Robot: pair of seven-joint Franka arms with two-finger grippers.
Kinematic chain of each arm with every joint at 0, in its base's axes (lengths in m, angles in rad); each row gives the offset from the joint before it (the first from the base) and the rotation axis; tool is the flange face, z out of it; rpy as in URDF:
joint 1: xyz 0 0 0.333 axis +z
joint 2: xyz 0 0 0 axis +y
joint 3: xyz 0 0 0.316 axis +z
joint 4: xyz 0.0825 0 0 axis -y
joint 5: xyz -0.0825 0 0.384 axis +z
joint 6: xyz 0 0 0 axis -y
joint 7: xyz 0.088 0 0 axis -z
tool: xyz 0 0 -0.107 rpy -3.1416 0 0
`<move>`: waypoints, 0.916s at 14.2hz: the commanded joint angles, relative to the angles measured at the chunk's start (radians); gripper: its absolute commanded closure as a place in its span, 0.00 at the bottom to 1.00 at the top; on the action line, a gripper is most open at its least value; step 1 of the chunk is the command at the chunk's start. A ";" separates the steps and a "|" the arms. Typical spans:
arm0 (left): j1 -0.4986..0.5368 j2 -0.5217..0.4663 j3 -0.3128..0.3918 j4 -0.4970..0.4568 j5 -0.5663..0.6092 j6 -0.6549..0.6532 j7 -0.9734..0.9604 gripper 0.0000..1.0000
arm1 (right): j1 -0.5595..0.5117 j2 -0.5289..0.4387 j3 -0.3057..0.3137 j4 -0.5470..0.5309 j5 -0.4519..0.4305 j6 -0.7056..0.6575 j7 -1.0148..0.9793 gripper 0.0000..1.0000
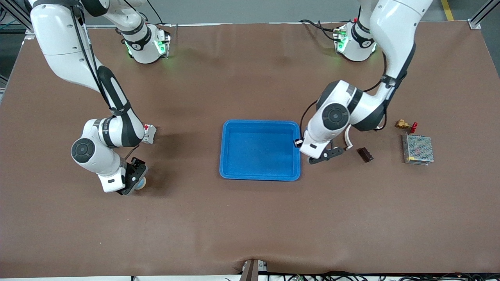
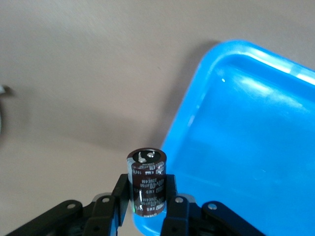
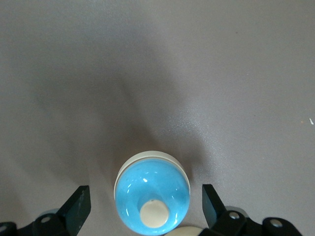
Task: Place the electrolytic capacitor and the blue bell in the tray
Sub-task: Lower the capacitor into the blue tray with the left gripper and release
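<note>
The blue tray (image 1: pixel 259 171) lies mid-table and is empty. My left gripper (image 1: pixel 332 153) hangs just off the tray's rim at the left arm's end. In the left wrist view it (image 2: pixel 146 192) is shut on the electrolytic capacitor (image 2: pixel 146 174), a dark brown cylinder held upright, with the tray's corner (image 2: pixel 236 128) beside it. The blue bell (image 1: pixel 141 182), a light blue dome with a cream rim and knob, sits on the table toward the right arm's end. My right gripper (image 1: pixel 133 180) is low around it. In the right wrist view its fingers (image 3: pixel 78 206) stand open either side of the bell (image 3: pixel 147 189), apart from it.
Toward the left arm's end lie a small dark brown block (image 1: pixel 365 154), a brass valve with a red handle (image 1: pixel 405 125) and a metal mesh-covered box (image 1: pixel 418 148). Bare brown table lies between the bell and the tray.
</note>
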 commanded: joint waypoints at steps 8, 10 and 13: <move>-0.111 0.096 0.004 0.053 0.013 -0.009 -0.154 1.00 | -0.018 0.019 0.016 0.001 0.023 0.037 -0.028 0.00; -0.124 0.110 0.005 0.054 0.016 -0.009 -0.158 1.00 | -0.018 0.019 0.016 0.004 0.023 0.037 -0.026 0.00; -0.124 0.139 0.005 0.057 0.016 -0.008 -0.160 1.00 | -0.018 0.022 0.016 0.005 0.029 0.036 -0.025 0.00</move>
